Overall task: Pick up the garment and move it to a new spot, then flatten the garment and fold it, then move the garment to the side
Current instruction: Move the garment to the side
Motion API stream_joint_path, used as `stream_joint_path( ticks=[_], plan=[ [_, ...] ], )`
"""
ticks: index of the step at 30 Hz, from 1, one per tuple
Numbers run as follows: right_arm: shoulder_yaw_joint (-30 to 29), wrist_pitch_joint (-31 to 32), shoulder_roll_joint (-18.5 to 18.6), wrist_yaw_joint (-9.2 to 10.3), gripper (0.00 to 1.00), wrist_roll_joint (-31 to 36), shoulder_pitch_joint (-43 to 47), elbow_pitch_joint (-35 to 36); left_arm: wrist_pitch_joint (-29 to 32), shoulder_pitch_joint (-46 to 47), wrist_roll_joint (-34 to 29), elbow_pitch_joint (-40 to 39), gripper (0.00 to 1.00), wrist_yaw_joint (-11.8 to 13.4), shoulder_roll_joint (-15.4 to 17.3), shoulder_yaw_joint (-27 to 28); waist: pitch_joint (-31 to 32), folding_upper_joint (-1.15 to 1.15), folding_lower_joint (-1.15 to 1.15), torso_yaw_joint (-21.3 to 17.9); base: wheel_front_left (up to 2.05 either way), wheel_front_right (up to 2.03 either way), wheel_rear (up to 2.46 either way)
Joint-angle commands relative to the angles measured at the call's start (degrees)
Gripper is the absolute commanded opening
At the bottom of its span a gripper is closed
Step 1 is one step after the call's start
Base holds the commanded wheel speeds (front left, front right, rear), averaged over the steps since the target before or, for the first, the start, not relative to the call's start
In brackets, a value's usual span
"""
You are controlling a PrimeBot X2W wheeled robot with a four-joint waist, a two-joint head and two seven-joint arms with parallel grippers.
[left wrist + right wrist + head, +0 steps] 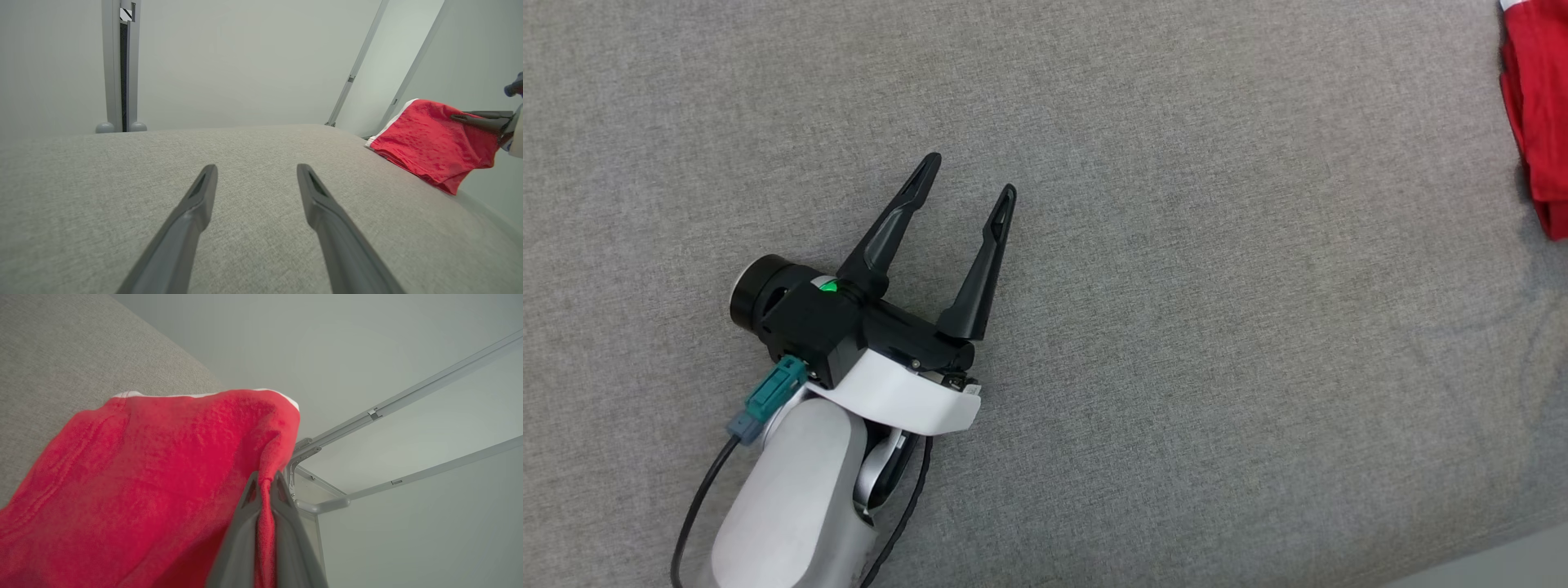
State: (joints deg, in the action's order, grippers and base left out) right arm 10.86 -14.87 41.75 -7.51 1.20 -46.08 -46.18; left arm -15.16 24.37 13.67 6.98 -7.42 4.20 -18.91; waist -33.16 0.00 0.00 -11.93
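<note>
The garment (1539,114) is red cloth with a white trim, bunched at the far right edge of the grey surface. In the right wrist view the garment (155,477) fills the left and middle, and my right gripper (265,484) is shut on a fold of it, lifting that edge. The left wrist view has the garment (433,143) at the right with the right gripper (461,117) pinching its upper corner. My left gripper (972,175) hovers open over bare surface left of centre, far from the cloth, with nothing between its fingers (204,188).
The grey fabric surface (1217,343) spreads across the whole head view, its edge showing at the bottom right corner (1503,559). Pale walls and metal frame bars (120,65) stand beyond the far edge.
</note>
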Motion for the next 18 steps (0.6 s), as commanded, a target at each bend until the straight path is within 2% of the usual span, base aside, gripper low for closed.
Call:
stream_joint_path(
  ticks=[1,2,11,18],
  plan=[
    [-0.6,-0.4,-0.1,0.04,0.46,0.5,-0.1,-0.1,0.0,0.4,0.3,0.6,1.0,-0.1,0.5,0.2,0.1,0.0,0.0,0.2,0.0,0.0,0.0],
    [-1.4,-0.4,-0.4,0.04,1.0,0.8,0.1,-0.2,0.0,0.4,0.4,0.7,1.0,-0.1,0.6,0.2,0.2,0.0,0.0,0.4,0.0,0.0,0.0],
    [-6.1,-0.4,-2.8,0.04,1.0,0.7,1.4,1.8,0.0,-1.0,1.5,1.6,1.0,-0.1,-0.2,0.4,3.7,0.0,0.0,2.5,0.0,0.0,0.0],
    [-6.6,-0.4,-6.3,0.04,1.0,-0.7,2.8,8.3,0.0,-3.4,2.9,2.3,1.0,-0.1,-0.9,1.8,9.7,0.0,0.0,4.9,0.0,0.0,0.0]
  ],
)
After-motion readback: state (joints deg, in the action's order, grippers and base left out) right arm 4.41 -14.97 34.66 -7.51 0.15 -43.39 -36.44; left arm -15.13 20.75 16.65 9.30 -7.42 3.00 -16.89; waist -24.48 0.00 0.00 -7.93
